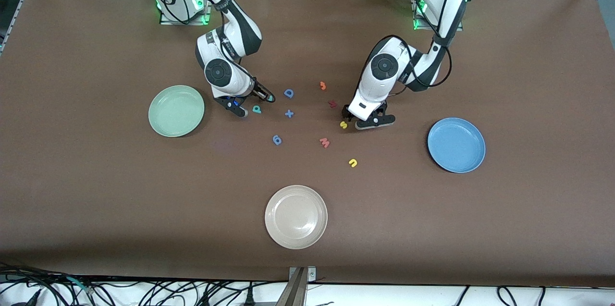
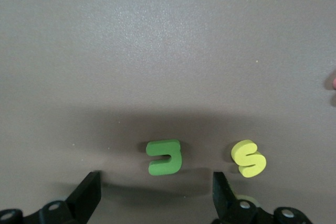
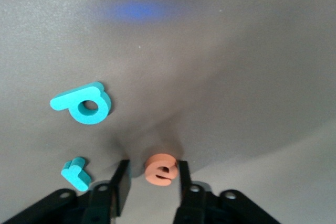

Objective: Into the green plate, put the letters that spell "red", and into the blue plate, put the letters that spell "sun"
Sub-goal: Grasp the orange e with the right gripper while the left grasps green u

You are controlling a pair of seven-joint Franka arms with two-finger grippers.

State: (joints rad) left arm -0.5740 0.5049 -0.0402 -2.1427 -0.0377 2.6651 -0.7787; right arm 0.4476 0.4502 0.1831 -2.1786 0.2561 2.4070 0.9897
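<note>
**Reader:** Cream-white plate point(image 1: 296, 217) lies lowest in the front view. Does it matter?

**Legend:** No. It holds nothing and sits well apart from both hands. The green plate point(image 1: 176, 110) lies just outward of the right gripper point(image 3: 153, 165), and the blue plate point(image 1: 456, 145) lies outward of the left gripper point(image 2: 155, 176). Neither holds a letter yet. Each arm therefore works the cluster nearest its own plate.

**Reader:** What does the right gripper have?

**Legend:** Its jaws stand narrowed, one on each side of the orange "e" point(image 3: 159, 170). One pad is about touching and a slim gap shows at the other, and the letter rests on the table. By judgement this is a straddle, not a grip. The thin teal "r" point(image 3: 76, 172) lies just outside one finger. The teal "d" point(image 3: 84, 104), a ring with a stem, lies a little ahead of the fingertips.

**Reader:** And the left?

**Legend:** The left gripper is spread wide and holds nothing. The dark green "n" point(image 2: 165, 157), a blocky arch lying flat, sits just ahead of the fingertips and centred between them, presumably lined up for a pinch. The yellow "s" point(image 2: 249, 158) lies just outside one finger. The yellow "u" point(image 1: 353, 163) lies well clear of the hand.
</note>
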